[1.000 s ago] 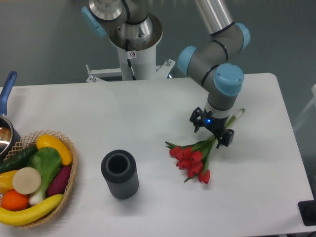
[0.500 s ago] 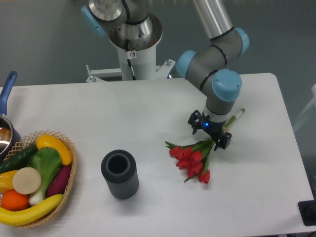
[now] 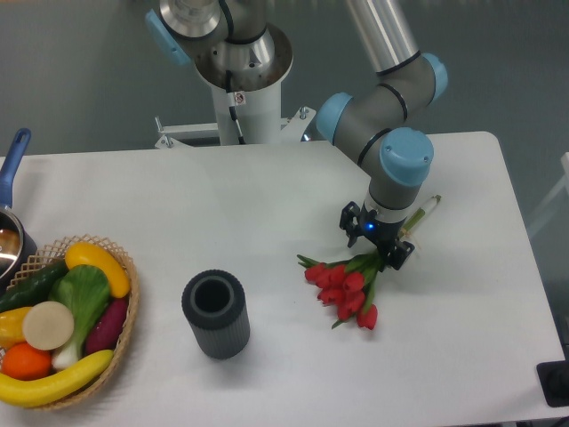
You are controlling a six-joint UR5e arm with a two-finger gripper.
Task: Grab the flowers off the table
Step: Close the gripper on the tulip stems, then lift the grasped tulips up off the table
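While one bunch of flowers (image 3: 347, 286) lies right of one dark cup (image 3: 215, 313), the single gripper (image 3: 377, 244) straddles its stems, grip state unclear.

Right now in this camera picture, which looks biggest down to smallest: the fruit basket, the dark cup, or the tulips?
1. Wicker basket, partly cut off at the left edge, largest.
2. Tulip bunch and dark ribbed cup cover similar areas; too close to rank.
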